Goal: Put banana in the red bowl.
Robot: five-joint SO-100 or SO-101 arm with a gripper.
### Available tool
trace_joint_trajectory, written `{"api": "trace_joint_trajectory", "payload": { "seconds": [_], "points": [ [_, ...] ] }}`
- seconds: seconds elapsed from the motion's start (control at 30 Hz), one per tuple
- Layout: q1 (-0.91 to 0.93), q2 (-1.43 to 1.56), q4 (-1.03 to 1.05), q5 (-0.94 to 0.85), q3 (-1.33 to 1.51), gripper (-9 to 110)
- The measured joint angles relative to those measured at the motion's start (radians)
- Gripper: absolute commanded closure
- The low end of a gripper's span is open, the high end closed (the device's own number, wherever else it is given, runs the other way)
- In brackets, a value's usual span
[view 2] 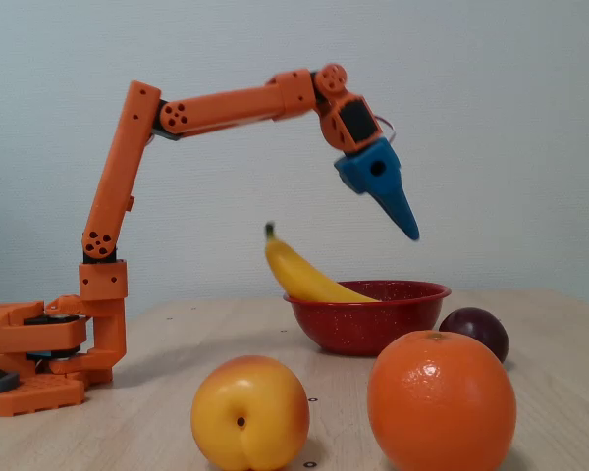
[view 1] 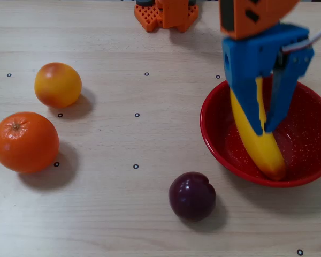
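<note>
Banana resting in the red bowl, fingers lifted clear above it.

Overhead view: the banana (view 1: 263, 150) lies in the bowl (view 1: 214, 131), red end toward 5 o'clock; the fingers (view 1: 263, 127) are shut and empty, hiding its stem. It looks stiff, light and slick, best gripped mid-length.
Fixed view: the stem (view 2: 271, 234) juts over the rim at 10 o'clock; the table (view 2: 157, 392) carries everything, and the finger gap is unreadable.

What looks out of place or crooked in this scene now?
Only the banana: it is in the red bowl but not flat. It leans on the rim, with its stem end sticking up and out over the left side in the fixed view. The gripper hangs above, clear of it.
</note>
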Motion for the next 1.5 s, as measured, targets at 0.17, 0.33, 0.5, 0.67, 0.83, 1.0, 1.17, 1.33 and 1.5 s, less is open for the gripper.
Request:
{"api": "trace_joint_trajectory", "payload": {
  "seconds": [0.17, 0.33, 0.5, 0.67, 0.83, 1.0, 1.17, 1.33, 1.5],
  "points": [
    [0.006, 0.121, 0.009, 0.071, 0.003, 102],
    [0.031, 0.258, -0.009, 0.156, 0.170, 102],
    [0.077, 0.445, -0.207, 0.242, 0.466, 102],
    [0.100, 0.634, -0.318, 0.410, 0.647, 102],
    [0.135, 0.767, -0.319, 0.612, 0.744, 102],
    [0.229, 0.879, -0.319, 0.795, 0.834, 102],
    [0.284, 1.034, -0.319, 0.904, 1.020, 102],
    [0.281, 1.236, -0.364, 0.986, 1.335, 102],
    [0.285, 1.440, -0.408, 1.058, 1.585, 102]
  ]
}}
